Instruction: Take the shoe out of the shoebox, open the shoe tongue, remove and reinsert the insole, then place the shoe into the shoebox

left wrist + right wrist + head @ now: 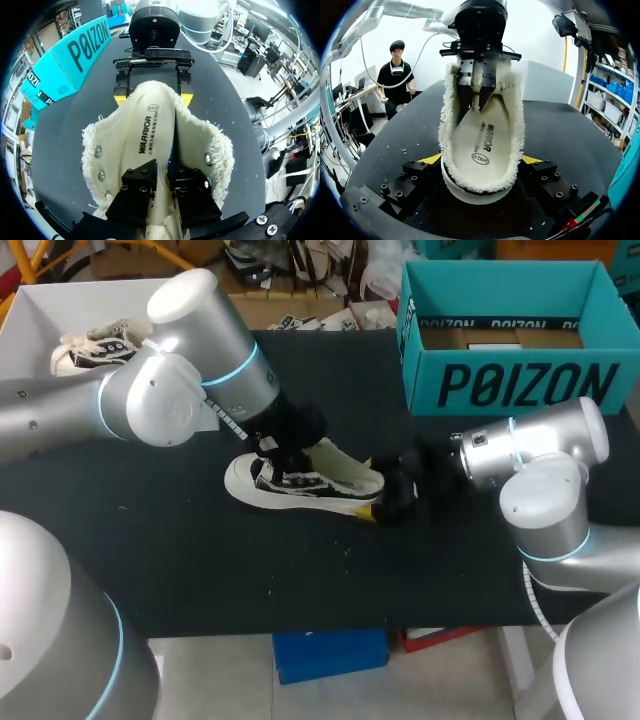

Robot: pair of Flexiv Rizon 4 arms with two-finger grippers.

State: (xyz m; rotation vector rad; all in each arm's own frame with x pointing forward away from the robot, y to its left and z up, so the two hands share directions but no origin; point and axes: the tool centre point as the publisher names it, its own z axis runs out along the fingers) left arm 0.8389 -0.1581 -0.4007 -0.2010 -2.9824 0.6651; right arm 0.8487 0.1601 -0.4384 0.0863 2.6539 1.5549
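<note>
shoebox (520, 385) rear-R of shoe (335, 480), 2nd shoe (95, 345) rear-L

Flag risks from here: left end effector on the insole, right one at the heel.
1. The left end effector seems to pinch the insole by a narrow fold; it may slip free or crease.
2. The right end effector clamps only the heel of the shoe, so the toe could lift or swing.
3. The fleecy lining hugs the insole's edges and may drag on it.
</note>
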